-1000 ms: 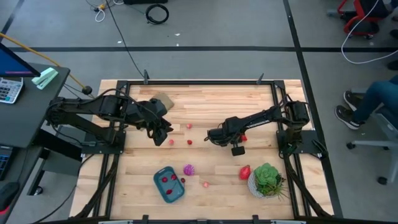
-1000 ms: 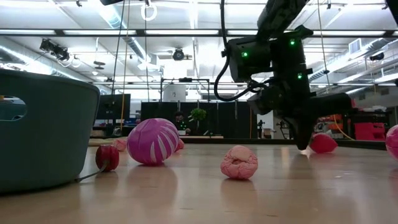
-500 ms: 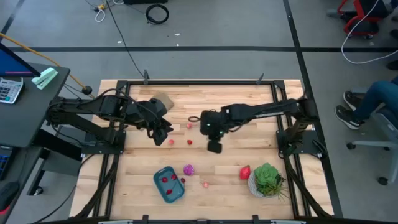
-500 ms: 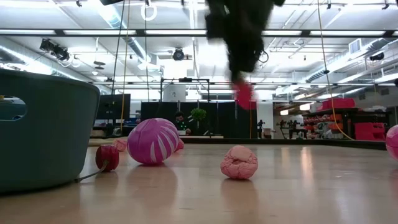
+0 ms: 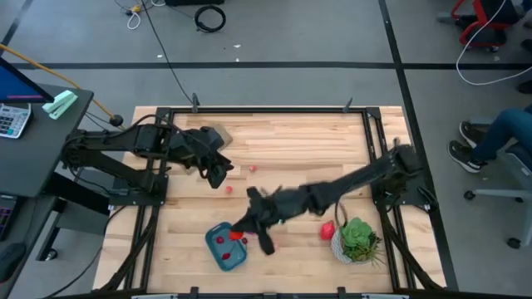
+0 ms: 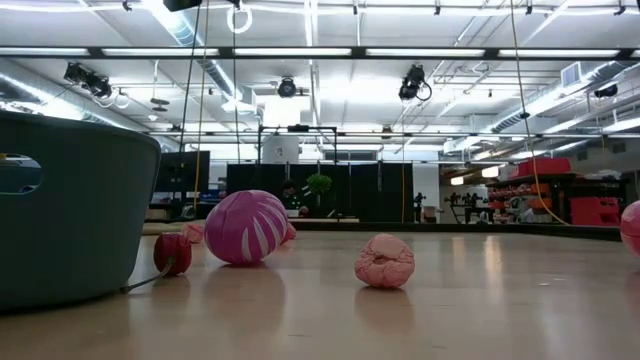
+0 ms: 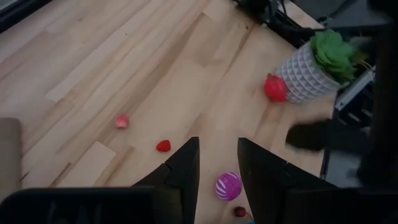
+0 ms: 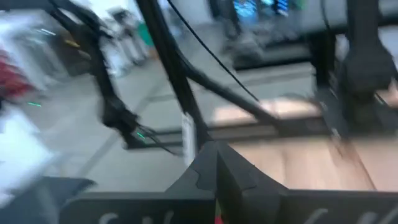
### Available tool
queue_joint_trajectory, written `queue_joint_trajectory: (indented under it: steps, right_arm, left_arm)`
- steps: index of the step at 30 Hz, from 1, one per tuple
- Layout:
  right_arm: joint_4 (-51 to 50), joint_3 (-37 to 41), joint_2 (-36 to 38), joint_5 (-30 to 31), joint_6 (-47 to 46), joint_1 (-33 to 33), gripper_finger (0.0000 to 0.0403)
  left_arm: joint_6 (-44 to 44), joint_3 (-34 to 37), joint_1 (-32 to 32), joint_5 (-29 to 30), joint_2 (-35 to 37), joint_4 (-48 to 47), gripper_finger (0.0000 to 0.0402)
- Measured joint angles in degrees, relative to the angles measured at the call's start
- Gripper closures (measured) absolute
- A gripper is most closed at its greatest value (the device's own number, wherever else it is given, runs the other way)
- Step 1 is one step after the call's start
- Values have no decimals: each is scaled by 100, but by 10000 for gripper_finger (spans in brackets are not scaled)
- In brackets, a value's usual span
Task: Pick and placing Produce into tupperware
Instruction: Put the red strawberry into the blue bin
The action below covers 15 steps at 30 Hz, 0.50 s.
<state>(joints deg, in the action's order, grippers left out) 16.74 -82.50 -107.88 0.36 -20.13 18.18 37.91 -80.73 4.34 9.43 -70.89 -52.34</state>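
The right gripper (image 5: 243, 233), fingers closed on a red berry (image 5: 236, 235), is hovering over the container (image 5: 225, 247) near the table's front edge; the left gripper (image 5: 218, 173), part-open, is waiting farther back.

Robotics lab – open hall, ceiling strip lights (image 6: 300, 52), floor cables (image 5: 209, 17), monitors – framed wooden table (image 5: 283, 133)

The high camera is looking straight down on the whole table (image 5: 274, 141). The low camera is sitting at tabletop level, close beside the tupperware (image 6: 70, 205), facing the room. Both are sharing the magenta ball (image 6: 247, 228). The left wrist camera is looking down past its fingers (image 7: 186, 165); the right wrist camera is facing the frame.
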Motion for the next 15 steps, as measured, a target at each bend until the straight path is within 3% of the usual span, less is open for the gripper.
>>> queue_joint_trajectory:
  steps: [3,10,15]
  right_arm:
    - [369,-19,-496,341,-85,139,401]
    - [748,-463,-1843,324,-725,148,401]
    - [752,-1009,-2382,240,-784,148,401]
  left_arm:
    - [-2,0,-183,1,0,8,285]
    - [-22,0,-461,0,0,16,287]
    - [-22,0,-458,-4,-2,-14,287]
